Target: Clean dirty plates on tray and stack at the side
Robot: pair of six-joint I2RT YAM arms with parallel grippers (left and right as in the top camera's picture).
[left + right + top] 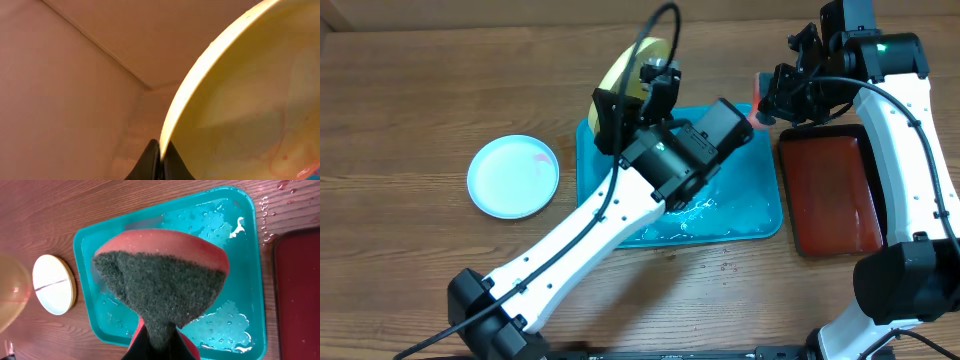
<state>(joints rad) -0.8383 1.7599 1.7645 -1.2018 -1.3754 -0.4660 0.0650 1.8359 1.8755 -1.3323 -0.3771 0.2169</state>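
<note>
A pale yellow round plastic plate [625, 68] with a yellow-green rim is held up off the surface, tipped steeply on its edge above the far rim of the teal-blue rectangular plastic tray [752, 218]. Faint reddish streaks show on its face in the left wrist view. The left tool [160, 146] is clenched on the plate's rim, one finger on each side. The tray lies flat on the wooden worktop [420, 80], wet with droplets and foam. Over its far right corner the right tool [157, 341] is clamped on a red sponge [160, 277], whose dark green scouring face is towards the wrist camera. A light cyan round plastic plate [513, 177] with a pink smear lies flat on the worktop, left of the tray and apart from it. A dark red-brown tray [832, 190] with a black rim lies just beside the teal tray's right edge.
</note>
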